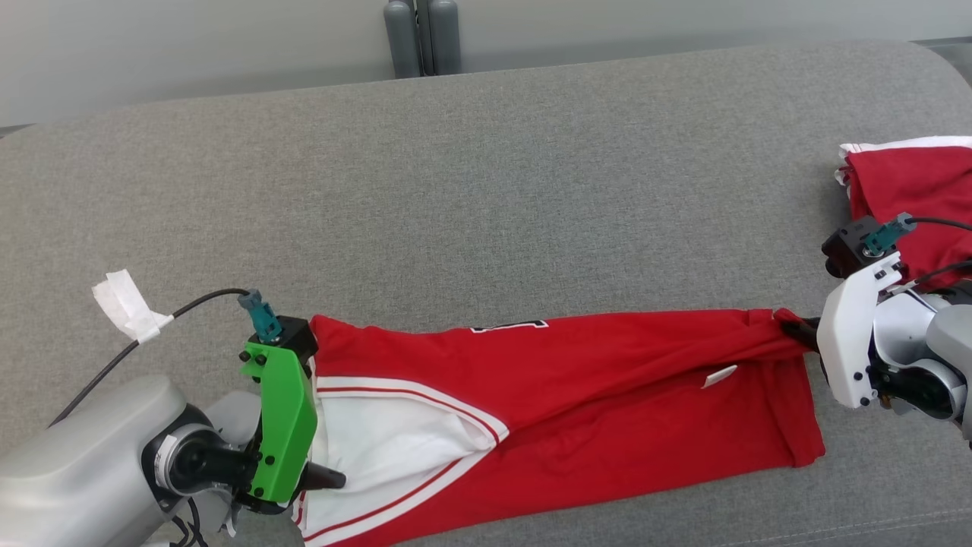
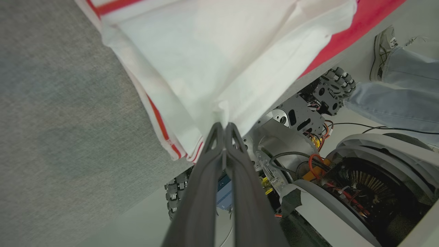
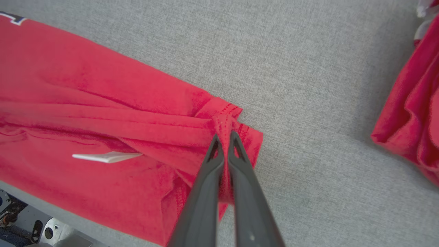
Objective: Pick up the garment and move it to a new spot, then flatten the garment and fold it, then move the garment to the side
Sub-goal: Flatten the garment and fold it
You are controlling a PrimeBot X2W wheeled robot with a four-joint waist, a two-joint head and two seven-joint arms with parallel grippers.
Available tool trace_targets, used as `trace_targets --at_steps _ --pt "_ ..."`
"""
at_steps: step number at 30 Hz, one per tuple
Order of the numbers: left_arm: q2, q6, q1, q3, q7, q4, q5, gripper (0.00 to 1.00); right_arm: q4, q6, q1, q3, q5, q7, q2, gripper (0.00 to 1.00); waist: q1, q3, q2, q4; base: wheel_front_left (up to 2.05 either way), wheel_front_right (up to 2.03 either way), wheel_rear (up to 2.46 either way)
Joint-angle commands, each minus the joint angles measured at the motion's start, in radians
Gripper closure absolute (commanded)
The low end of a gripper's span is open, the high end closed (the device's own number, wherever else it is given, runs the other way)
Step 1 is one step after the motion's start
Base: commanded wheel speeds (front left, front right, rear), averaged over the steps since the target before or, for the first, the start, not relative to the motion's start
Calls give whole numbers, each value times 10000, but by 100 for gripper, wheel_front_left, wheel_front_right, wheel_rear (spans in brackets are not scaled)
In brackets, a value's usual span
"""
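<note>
Even, bright, soft-shadowed light; wide-angle wrist views blurred near edges.

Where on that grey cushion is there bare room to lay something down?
The grey cushion behind the red jersey is bare, from the white tape on the left to the second red garment on the right. The near edge is crowded: the jersey stretches between the left fingers and the right fingers.

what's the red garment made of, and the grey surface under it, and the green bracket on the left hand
Red garment: thin matte knit, likely polyester jersey; it drapes in soft folds with stitched hems.
Grey surface: woven upholstery fabric, judging by its heathered, fine-grained texture and padded edge.
Green bracket: rigid matte plastic, possibly printed; flat panels fixed with dark screws.
</note>
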Motion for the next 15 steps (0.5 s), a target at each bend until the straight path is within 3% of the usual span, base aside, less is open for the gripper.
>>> trace_targets --at_steps 1,2,3,4,5,15 --pt "-71 -66 169 -4 -56 128 85 100 8 -8 12 28 62 103 -53 0 0 -11 0 -18 0 0 0" --pt "-105 -86 190 -6 -77 192 115 96 12 -8 21 31 78 116 -47 0 0 -25 0 -27 0 0 0" --pt "-137 -120 209 -14 -79 263 167 80 -6 -6 49 34 110 169 -31 0 0 -45 0 -39 0 0 0" --pt "-166 -160 228 -23 -87 320 199 35 -27 -6 63 40 106 189 -20 0 0 -63 0 -50 0 0 0" --pt "-207 -194 242 -27 -155 396 251 0 -85 -6 50 47 51 165 -20 0 0 -87 0 -59 0 0 0" --pt "-228 -472 264 22 -433 690 529 0 -592 -6 -93 -5 437 -417 -307 0 0 -539 0 -74 0 0 0"
